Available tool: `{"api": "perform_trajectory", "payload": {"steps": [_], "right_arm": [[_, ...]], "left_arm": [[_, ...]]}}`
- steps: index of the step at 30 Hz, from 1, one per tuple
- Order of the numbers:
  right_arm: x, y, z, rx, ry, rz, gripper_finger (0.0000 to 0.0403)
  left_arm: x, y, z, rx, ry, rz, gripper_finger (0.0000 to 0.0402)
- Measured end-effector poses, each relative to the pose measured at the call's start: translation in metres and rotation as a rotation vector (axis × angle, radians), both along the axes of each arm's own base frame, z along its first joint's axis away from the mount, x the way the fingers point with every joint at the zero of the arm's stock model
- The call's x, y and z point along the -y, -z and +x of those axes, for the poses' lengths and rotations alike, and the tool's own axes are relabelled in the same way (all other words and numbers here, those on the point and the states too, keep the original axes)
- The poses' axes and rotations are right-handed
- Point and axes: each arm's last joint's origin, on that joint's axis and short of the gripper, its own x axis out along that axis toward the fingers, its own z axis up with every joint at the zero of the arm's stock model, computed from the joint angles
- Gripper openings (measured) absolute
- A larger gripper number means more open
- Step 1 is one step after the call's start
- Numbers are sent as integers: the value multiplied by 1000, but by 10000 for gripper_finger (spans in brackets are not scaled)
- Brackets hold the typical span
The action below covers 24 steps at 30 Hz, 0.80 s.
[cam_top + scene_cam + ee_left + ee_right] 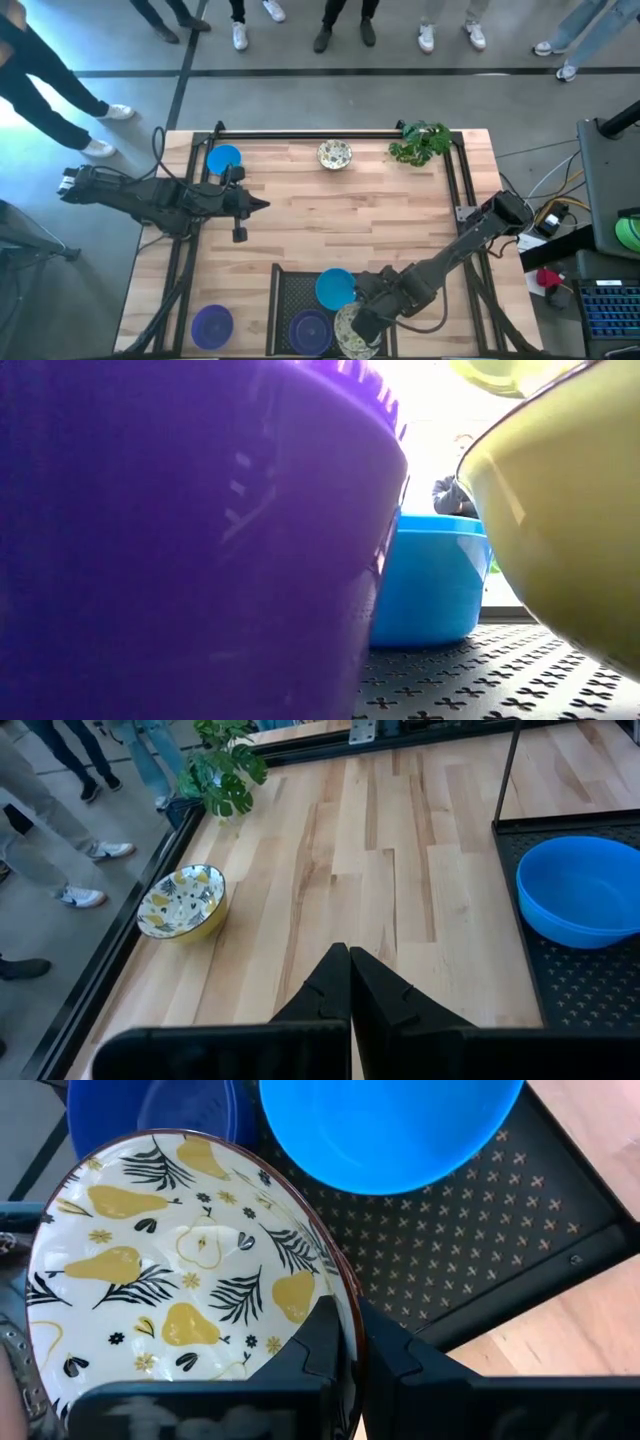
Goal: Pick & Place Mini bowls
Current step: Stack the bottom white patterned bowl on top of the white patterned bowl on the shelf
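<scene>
1. High view. Progress stands at roughly half. The black wire-mesh tray [290,300] at the near edge of the desk [330,215] holds three mini bowls: a bright blue bowl [334,288], a purple bowl [309,330] and a pear-patterned bowl [352,333], with a second pear-patterned bowl held above it by the right gripper. Three remain outside the tray: a second blue bowl [223,159] at the far left, a third patterned bowl [335,154] at the far middle, and a second purple bowl [211,325] at the near left corner. A leafy plant [420,142] stands at the far right. The right gripper [366,322] is at the patterned bowl above the tray. The left gripper [262,205] hangs over bare desk, well apart from every bowl.

2. Low view. The purple bowl [190,530] and a yellow outer wall [560,530], judged to belong to a patterned bowl, fill the frame; the blue bowl [430,590] sits between them on the mesh.

3. Left wrist view. The jaws are closed and empty. The far patterned bowl [181,903] sits near the plant [222,768]; the tray's blue bowl [580,890] is also visible.

4. Right wrist view. The jaws are closed on the rim of the pear-patterned bowl [180,1270], just beside the blue bowl [390,1130]. Judgement: this bowl is not yet released; three placements follow.
</scene>
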Motion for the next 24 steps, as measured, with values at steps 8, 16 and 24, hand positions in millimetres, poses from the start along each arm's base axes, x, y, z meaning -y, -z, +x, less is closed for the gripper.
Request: {"api": "perform_trajectory", "payload": {"steps": [8, 16, 24], "right_arm": [[1, 0, 2, 14, -51, -16, 11], [3, -5, 1, 26, -117, -30, 11], [2, -24, 2, 58, -121, -9, 11]], "left_arm": [[0, 0, 0, 0, 1, 0, 0], [0, 0, 0, 0, 1, 1, 0], [0, 0, 0, 0, 1, 1, 0]]}}
